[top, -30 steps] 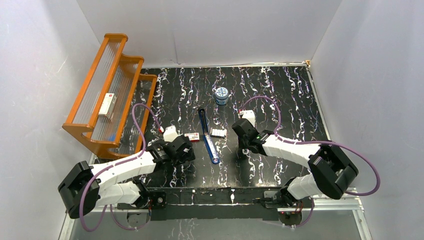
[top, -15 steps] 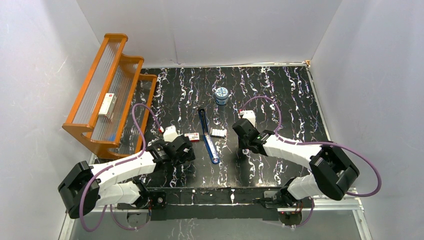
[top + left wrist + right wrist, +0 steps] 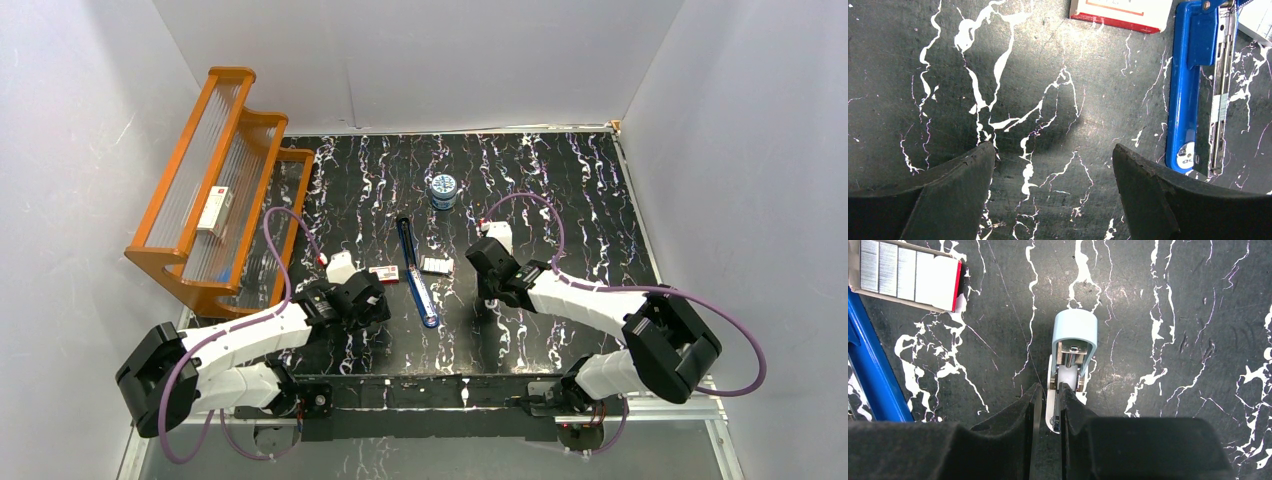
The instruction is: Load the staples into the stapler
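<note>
Loading means lifting a strip from the staple tray (image 3: 903,275) into the open stapler (image 3: 1193,90) lying just beside it mid-table. My right gripper (image 3: 1050,395), nearest, is pinched on a small pale-blue tool (image 3: 1075,335); I'd drop that first. My left gripper (image 3: 1053,150) hangs wide open. A red-and-white sleeve (image 3: 1120,10) crowds the stapler's left.

Blue stapler (image 3: 415,271) lies opened flat mid-table, metal rail bared; staples (image 3: 436,265) box, tray slid out, just right.
</note>
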### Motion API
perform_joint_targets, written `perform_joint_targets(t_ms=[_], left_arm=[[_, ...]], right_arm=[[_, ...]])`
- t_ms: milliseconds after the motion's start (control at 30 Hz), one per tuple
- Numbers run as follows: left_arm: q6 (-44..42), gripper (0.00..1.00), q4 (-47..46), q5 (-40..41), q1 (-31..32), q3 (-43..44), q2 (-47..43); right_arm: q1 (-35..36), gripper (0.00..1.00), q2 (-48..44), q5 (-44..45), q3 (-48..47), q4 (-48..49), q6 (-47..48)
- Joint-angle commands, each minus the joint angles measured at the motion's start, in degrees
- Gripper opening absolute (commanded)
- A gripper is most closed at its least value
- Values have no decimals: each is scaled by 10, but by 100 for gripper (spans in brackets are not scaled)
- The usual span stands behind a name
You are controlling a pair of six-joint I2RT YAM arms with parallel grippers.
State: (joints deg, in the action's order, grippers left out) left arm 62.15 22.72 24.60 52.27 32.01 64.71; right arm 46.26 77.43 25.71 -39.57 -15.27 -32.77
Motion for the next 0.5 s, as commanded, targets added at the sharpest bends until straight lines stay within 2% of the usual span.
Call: perform_joint_targets(t_ms=[0,333,467], left_arm=[[4,85,7,17,-2,4,-15],[4,85,10,18,-2,5,-24],[6,85,9,21,-2,5,-32]], right_arm=[[2,27,-11,6,-2,-3,-5],[2,28,-55,-2,-22,-11,8],[1,33,-102,-1,-27,-7,33]])
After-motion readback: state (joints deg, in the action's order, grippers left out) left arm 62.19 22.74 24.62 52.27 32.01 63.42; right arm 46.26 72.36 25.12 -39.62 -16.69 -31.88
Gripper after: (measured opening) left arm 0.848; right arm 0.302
